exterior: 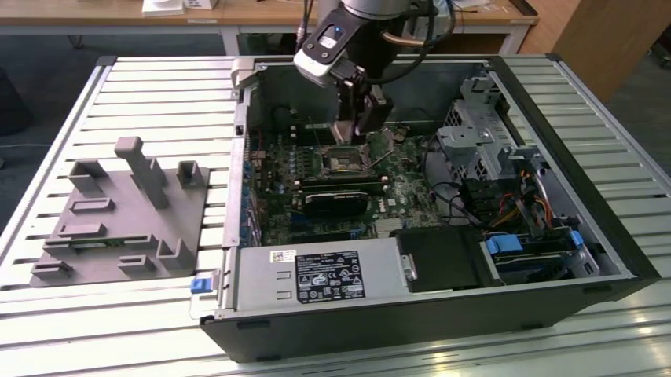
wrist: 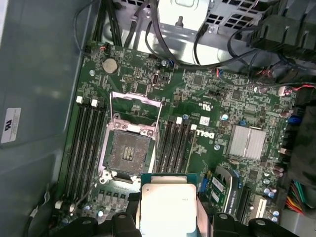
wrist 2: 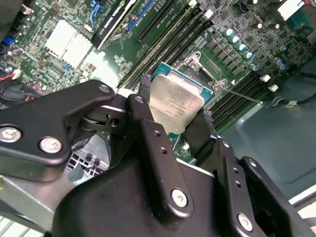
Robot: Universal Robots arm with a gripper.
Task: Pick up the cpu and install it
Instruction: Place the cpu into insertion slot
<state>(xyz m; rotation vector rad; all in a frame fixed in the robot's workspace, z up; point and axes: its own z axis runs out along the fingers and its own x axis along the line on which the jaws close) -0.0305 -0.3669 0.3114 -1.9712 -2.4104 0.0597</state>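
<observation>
The cpu [wrist: 168, 202] is a silvery square chip with a thin teal edge, and my gripper [wrist: 168, 213] is shut on it from two sides. In the second wrist view the cpu [wrist 2: 175, 101] sits between the black fingers [wrist 2: 143, 106] of the gripper [wrist 2: 173, 112], lifted off the board. The dark motherboard socket [wrist: 129, 148] lies bare with its metal frame swung back, and the chip hangs a little to one side of it. In the exterior view the gripper [exterior: 357, 132] reaches down into the open computer case just above the socket [exterior: 344, 162].
Memory slots [wrist: 89, 143] flank the socket on both sides. A silver heatsink [wrist: 248, 142] and a black card [exterior: 333, 200] sit nearby. Cables and a drive cage [exterior: 477, 129] crowd the exterior view's right. A grey fixture [exterior: 121, 216] stands on the slatted table at the left.
</observation>
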